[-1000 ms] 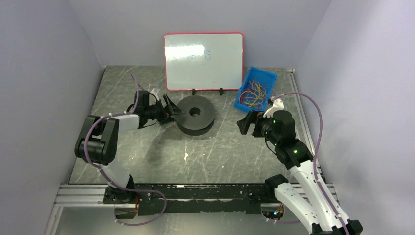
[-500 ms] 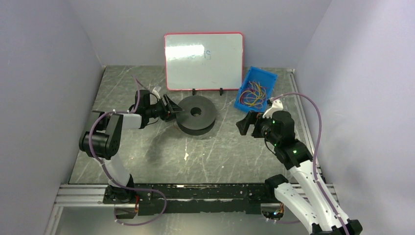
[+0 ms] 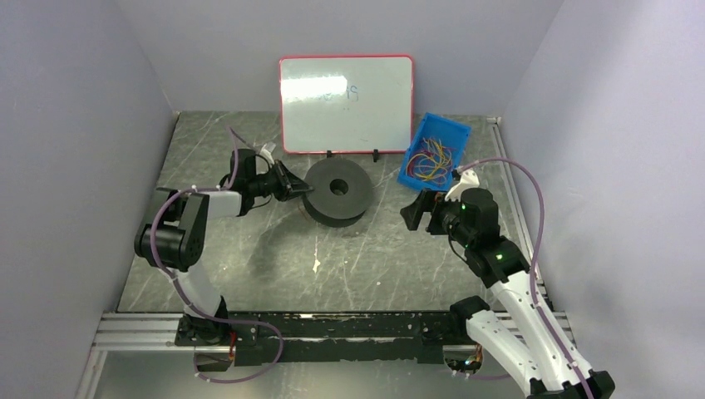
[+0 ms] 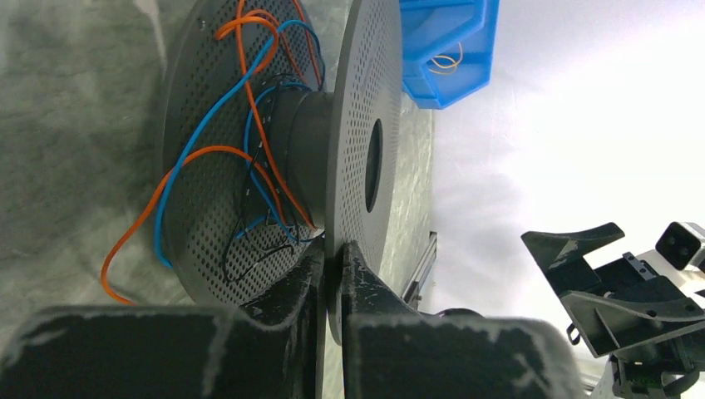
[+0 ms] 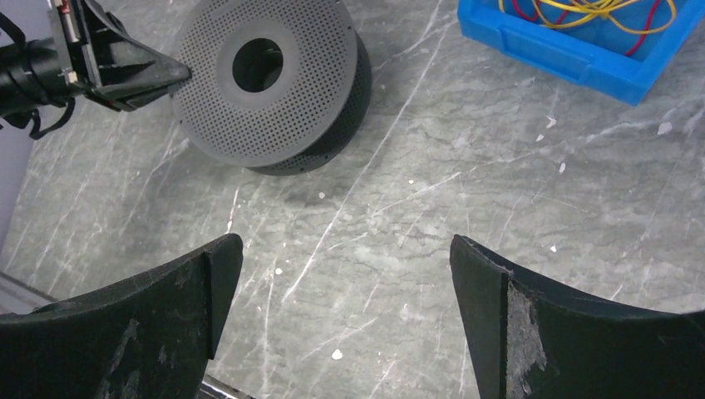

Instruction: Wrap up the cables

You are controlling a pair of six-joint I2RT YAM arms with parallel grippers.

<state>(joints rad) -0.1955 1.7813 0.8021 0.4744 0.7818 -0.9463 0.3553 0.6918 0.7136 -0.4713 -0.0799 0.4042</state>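
Note:
A dark perforated spool (image 3: 337, 193) lies on the table in front of the whiteboard. My left gripper (image 3: 298, 191) is shut on the rim of its upper flange (image 4: 366, 125), one finger on each face. Orange, blue and black cables (image 4: 249, 83) hang in loose loops round the spool's core. More yellow and red cables (image 3: 431, 160) lie tangled in the blue bin (image 3: 453, 129). My right gripper (image 5: 345, 249) stands wide open above bare table, to the right of the spool (image 5: 266, 83), with nothing between its fingers.
A red-framed whiteboard (image 3: 346, 104) stands upright behind the spool. The blue bin (image 5: 574, 58) sits at the back right, close to my right arm. Grey walls enclose the table on three sides.
My left gripper has closed from open onto the spool's flange rim, and the spool has shifted slightly to the right. The right arm has barely moved.

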